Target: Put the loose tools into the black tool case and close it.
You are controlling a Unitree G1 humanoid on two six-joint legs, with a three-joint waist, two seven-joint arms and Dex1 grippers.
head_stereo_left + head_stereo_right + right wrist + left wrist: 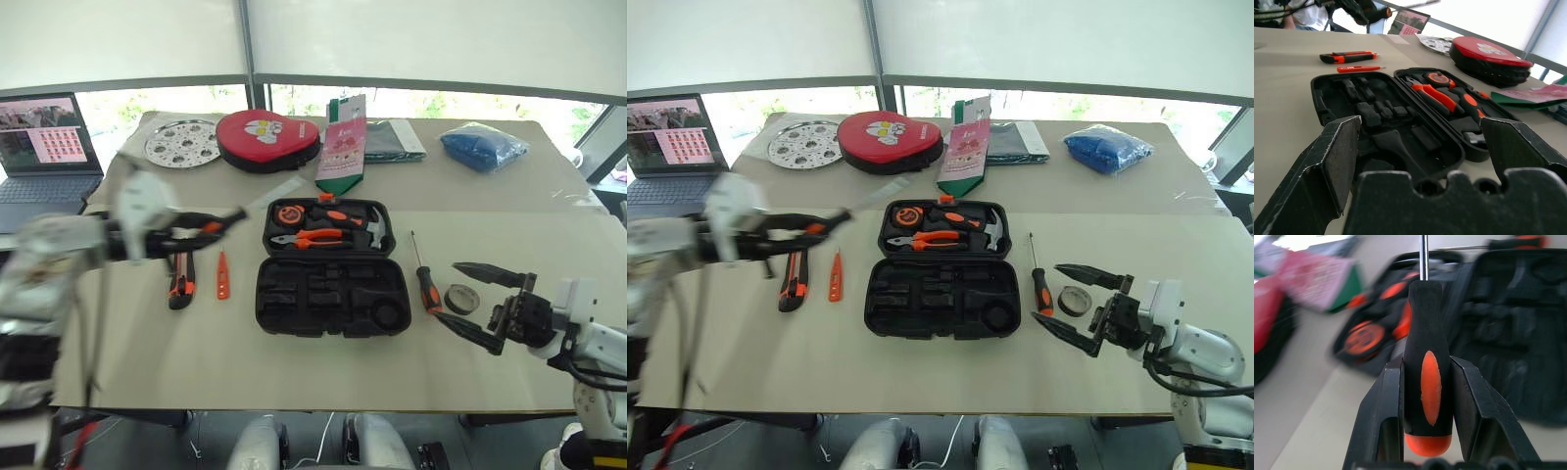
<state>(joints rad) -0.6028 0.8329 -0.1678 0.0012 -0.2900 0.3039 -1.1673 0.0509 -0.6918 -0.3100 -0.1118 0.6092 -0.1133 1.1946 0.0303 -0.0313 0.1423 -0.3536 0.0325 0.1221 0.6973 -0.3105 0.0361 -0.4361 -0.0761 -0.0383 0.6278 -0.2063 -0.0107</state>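
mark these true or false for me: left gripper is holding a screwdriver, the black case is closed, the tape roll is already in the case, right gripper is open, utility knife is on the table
1. The left gripper holds a screwdriver. True.
2. The black tool case is closed. False: it lies open on the table.
3. The tape roll is in the case. False: it lies on the table beside a second screwdriver, outside the case.
4. The right gripper is open and empty. True.
5. The utility knife lies on the table. True, next to the tester pen.
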